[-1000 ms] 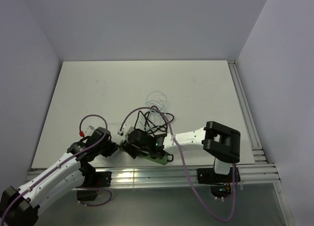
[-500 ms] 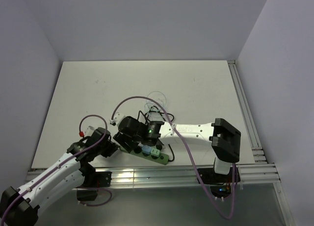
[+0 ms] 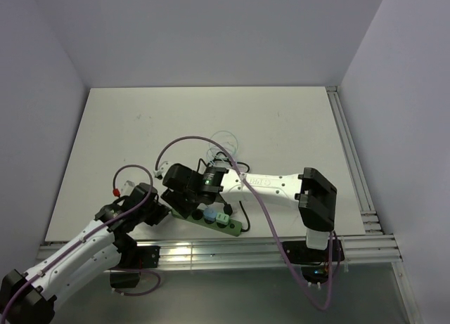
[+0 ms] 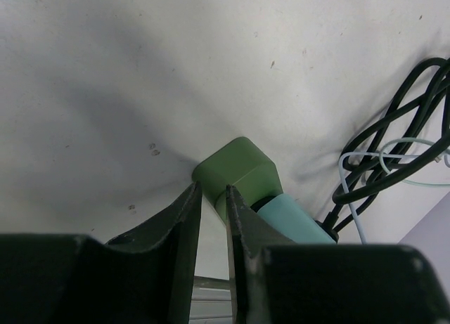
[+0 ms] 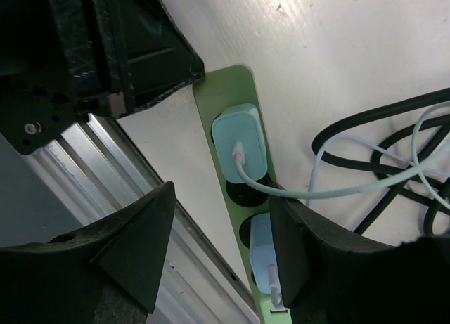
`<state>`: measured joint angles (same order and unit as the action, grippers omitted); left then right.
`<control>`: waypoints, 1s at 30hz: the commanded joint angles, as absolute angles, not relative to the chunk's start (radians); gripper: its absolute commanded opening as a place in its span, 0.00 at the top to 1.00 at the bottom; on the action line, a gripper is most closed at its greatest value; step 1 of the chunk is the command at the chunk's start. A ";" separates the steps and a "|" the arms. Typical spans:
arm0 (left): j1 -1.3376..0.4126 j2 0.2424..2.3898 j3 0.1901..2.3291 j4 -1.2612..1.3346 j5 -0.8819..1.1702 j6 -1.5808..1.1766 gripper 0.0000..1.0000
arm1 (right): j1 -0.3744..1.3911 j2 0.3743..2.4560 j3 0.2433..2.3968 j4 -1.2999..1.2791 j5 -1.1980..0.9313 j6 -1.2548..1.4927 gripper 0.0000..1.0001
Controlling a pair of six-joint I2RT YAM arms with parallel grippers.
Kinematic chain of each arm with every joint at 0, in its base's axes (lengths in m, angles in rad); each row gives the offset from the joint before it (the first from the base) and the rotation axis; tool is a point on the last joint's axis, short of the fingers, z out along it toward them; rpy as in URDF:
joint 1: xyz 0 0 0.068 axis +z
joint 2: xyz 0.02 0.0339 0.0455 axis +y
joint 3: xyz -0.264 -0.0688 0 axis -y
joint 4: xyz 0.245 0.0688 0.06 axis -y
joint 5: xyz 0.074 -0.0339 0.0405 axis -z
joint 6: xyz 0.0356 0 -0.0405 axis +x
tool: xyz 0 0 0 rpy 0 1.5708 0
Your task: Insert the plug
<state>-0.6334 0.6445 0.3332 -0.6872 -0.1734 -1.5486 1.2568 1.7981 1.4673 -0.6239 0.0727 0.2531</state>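
Plug (image 5: pixel 240 150), pale blue, seated in green power strip (image 5: pixel 230 92) on tabletop (image 4: pixel 140 71). Right hand (image 5: pixel 223 197) hovers over strip, jaws wide, empty. Left hand (image 4: pixel 212 192) narrowly parted at strip's end, gripping nothing. Arm lettering (image 3: pixel 256 180) illegible.

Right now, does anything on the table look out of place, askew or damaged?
Nothing looks spilled or broken. The green power strip lies slanted, close to the near edge of the table. The black and pale cables sit in a loose tangle behind it. The pale-blue plug nearest its end looks seated.
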 commanded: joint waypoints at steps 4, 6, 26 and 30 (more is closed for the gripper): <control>-0.629 0.614 0.364 -0.707 -0.187 -1.543 0.73 | 1.243 1.864 1.505 -0.631 0.066 0.242 0.39; -0.629 0.612 0.365 -0.712 -0.190 -1.543 0.73 | 1.243 1.865 1.488 -0.608 0.074 0.229 0.40; -0.627 0.629 0.350 -0.687 -0.173 -1.536 0.74 | 1.216 1.896 1.496 -0.525 0.103 0.156 0.41; -0.629 0.626 0.348 -0.681 -0.169 -1.537 0.74 | 1.215 1.905 1.500 -0.511 0.086 0.156 0.45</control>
<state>-0.6319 0.6300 0.3332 -0.6998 -0.1726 -1.5467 1.2240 1.9026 1.4731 -0.5755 0.0917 0.1738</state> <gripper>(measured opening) 0.266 0.560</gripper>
